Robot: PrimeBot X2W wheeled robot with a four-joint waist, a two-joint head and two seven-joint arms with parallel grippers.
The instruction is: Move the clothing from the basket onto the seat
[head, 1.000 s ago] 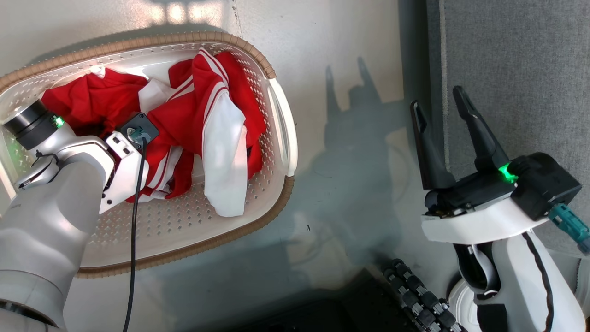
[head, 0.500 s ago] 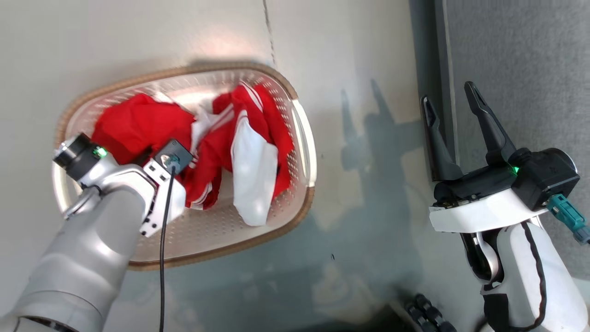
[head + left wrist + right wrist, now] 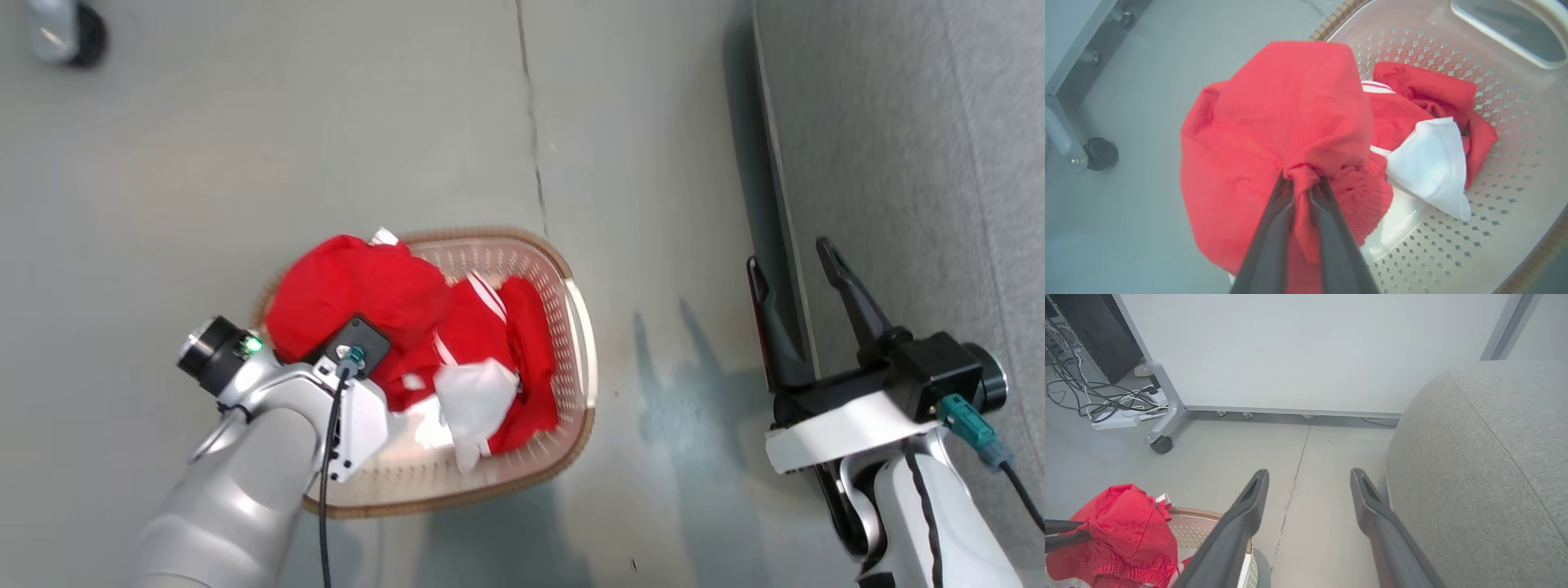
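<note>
Left gripper point(image 3: 1302, 181): jaws pressed together on a pinched knot of the red garment point(image 3: 1286, 106), centre of the left wrist view, the bundle raised over the upper-left edge of the basket point(image 3: 1453, 253). Right gripper point(image 3: 1309, 473): jaws wide apart, nothing between them, lower middle of the right wrist view, just beside the seat point(image 3: 1486, 457) on the right side. Treat the clothing as light, soft and fully limp, with no stiffness to rely on and likely to sag, stretch and trail. Expect the striped piece point(image 3: 482, 310) and the white sleeve point(image 3: 1429, 163), right of centre in the left wrist view, to drag along if joined or tangled; cannot tell from here whether separate. Grip on a gathered fold, never on a single thin layer, for less slip. Lift clear of the brown rim point(image 3: 1336, 17) before carrying toward the seat at the right edge of the head view. For the remaining cloth, take hold at the thickest bunch near its middle.
</note>
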